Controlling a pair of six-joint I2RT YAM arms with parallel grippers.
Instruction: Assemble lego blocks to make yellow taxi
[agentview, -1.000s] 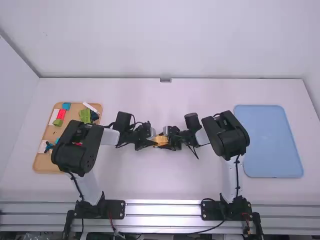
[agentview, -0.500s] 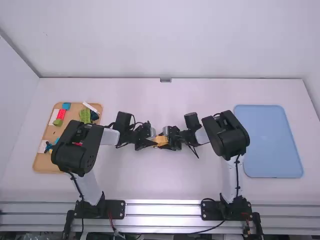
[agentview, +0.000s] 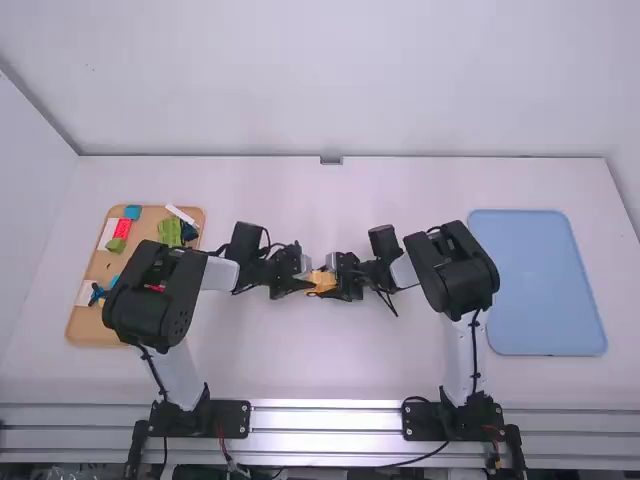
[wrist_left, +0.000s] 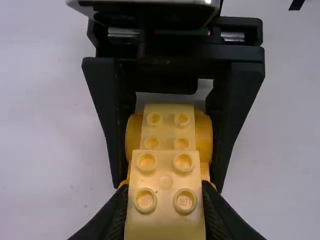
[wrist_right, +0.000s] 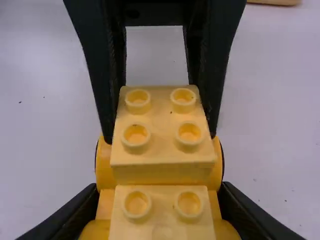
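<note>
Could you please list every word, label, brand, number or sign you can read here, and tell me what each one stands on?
No text can be quoted with confidence.
Yellow block: small raised marks on a stud, too small to read reliably.
Tan tray and blue tray: no readable words, numbers or signs.
</note>
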